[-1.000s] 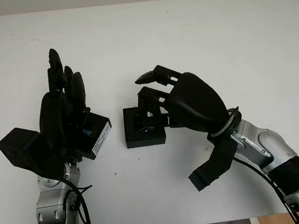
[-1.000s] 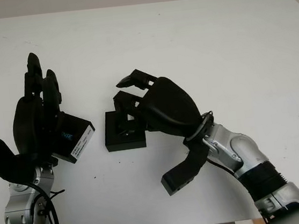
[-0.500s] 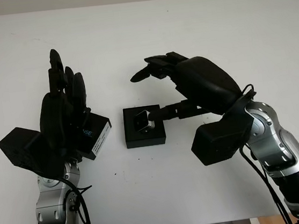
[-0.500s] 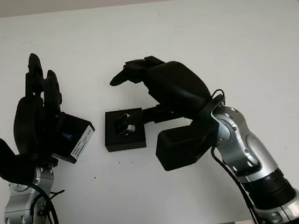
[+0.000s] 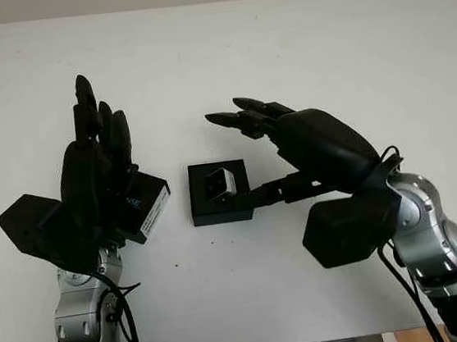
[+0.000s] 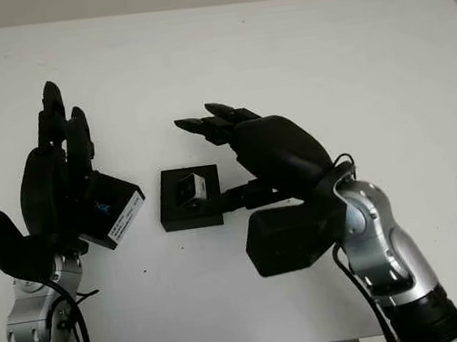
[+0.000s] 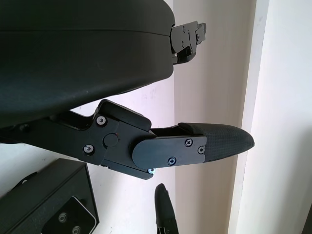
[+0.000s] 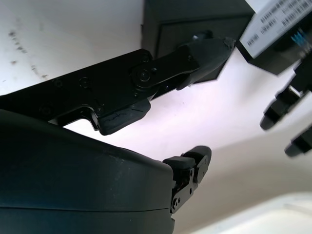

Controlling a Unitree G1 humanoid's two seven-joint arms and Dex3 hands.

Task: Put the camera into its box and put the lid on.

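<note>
Small silver-faced camera sits inside open black square box at table centre. Right hand hovers beside it, empty, unclenched. Left hand raised, empty, beside black labelled lid.

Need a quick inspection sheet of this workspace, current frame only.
Surface: white table, bare apart from the job's things.
Job's things: small silver camera sits inside open black square box; black lid with white label beside the left hand, off the box.
Clutter: nothing seen.
Hands: left hand raised upright beside the lid; right hand open, above and right of the box.
Cables: black cable along left forearm.
Surroundings: pale surface beyond the table's far edge, wooden floor and a metal part at the near edge.
</note>
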